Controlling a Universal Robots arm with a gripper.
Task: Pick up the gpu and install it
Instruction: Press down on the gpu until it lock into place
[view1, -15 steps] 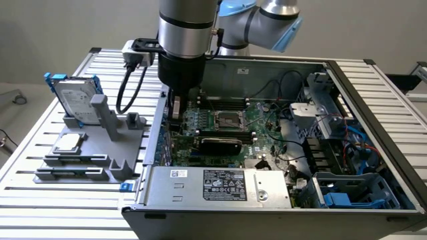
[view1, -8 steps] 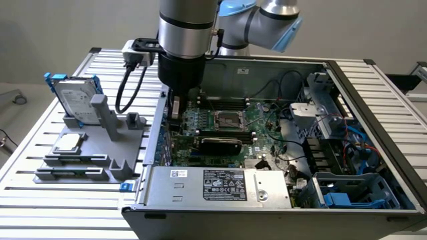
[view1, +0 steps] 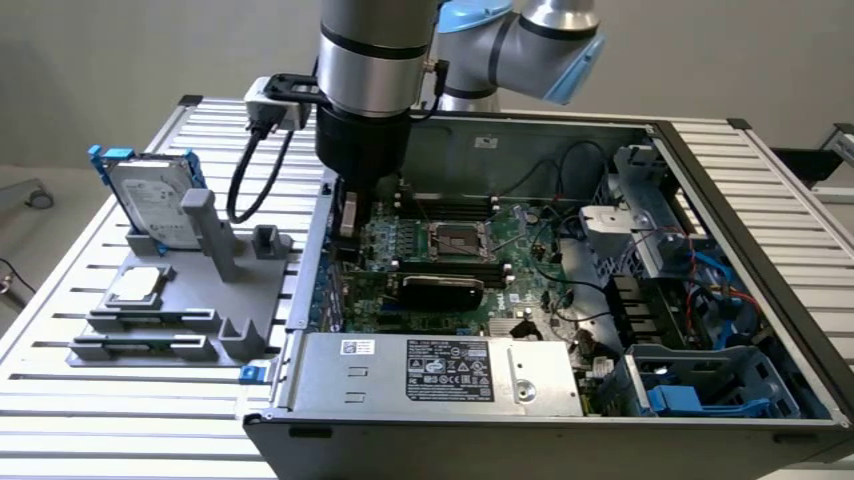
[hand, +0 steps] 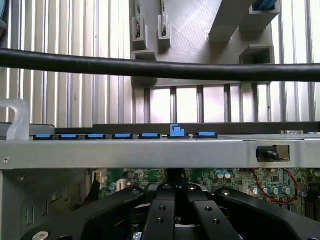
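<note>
Gpu (view1: 442, 290) sat inside the open case (view1: 747, 215), low in the middle of the exterior view. Its black shroud faced the camera and it stood on edge on the motherboard (view1: 534, 255), just below the bare socket (view1: 454, 240). It looked seated in a slot, though how fully it was pressed home could not be told. The gripper (view1: 350, 225) hung from the arm at the upper middle of that frame, over the motherboard's edge by the case's rear wall. It was toward the exterior view's left of the gpu and apart from it. In the wrist view the gripper (hand: 175, 187) had its jaws drawn together with nothing of the card between them, so they seemed clenched on nothing. Beyond them ran the rear wall with its row of blue clips (hand: 95, 136), and one clip (hand: 175, 131) in line with the gripper stood raised above the others. A black cable (hand: 160, 70) crossed that view. On the counter (view1: 107, 400), at the exterior view's left, the grey stand (view1: 174, 320) held the hard drive (view1: 150, 205) upright and the chip (view1: 138, 287) lying flat, with no card on it. By this showing the pickup and the carry into the case were done. What remained, at most, was the last seating and locking of the card, if the raised clip belonged to its slot.
</note>
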